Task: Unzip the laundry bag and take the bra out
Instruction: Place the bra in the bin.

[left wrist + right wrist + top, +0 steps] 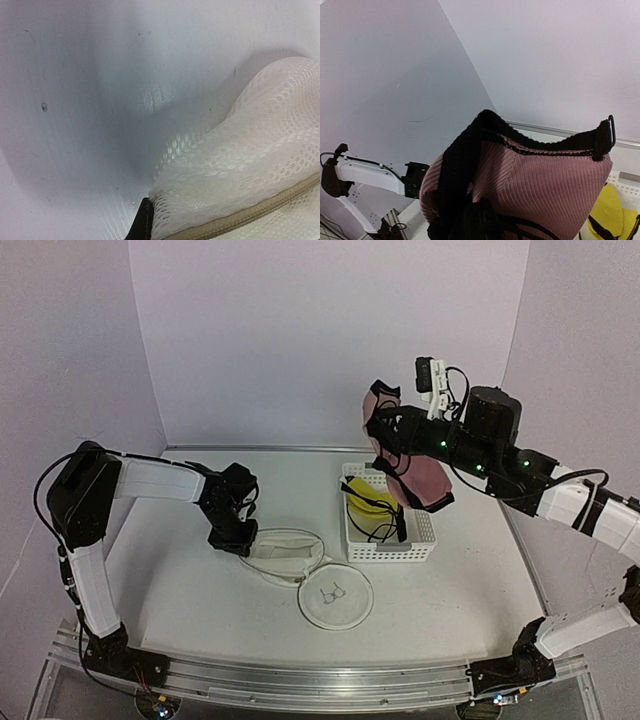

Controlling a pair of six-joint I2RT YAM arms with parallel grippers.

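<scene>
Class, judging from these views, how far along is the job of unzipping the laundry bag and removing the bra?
Done: the round white mesh laundry bag lies unzipped and open. In hand: the right gripper holds the pink bra with black straps above the white perforated plastic basket, a separate yellow item lying inside; the left gripper seems to pinch the bag's edge. Left: probably just setting the bra down.

White perforated basket (392,549), white table (180,585), lavender walls (300,340)

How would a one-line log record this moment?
laundry bag: unzipped | bra: out, held over basket | right pincer: shut on bra | left pincer: at bag's edge, grip unclear
</scene>
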